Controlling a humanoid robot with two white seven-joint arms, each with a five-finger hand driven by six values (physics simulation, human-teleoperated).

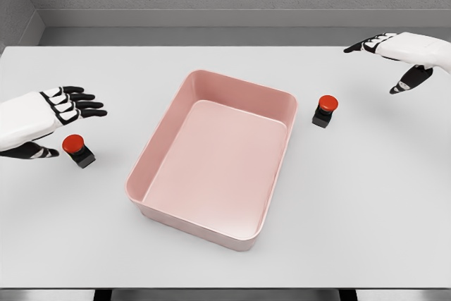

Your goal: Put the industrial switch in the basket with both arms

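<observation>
Two industrial switches show in the head view, each a black box with a red round button. One switch [77, 149] lies left of the pink basket [280, 167], the other switch [324, 111] just off its right rim. My left hand [67, 121] hovers right above the left switch, fingers spread, thumb low beside it, holding nothing. My right hand [391, 58] is at the far right, up and to the right of the right switch, fingers extended and empty. The basket holds nothing.
The white table [366, 216] runs to a grey wall at the back. Its front edge lies along the bottom of the picture.
</observation>
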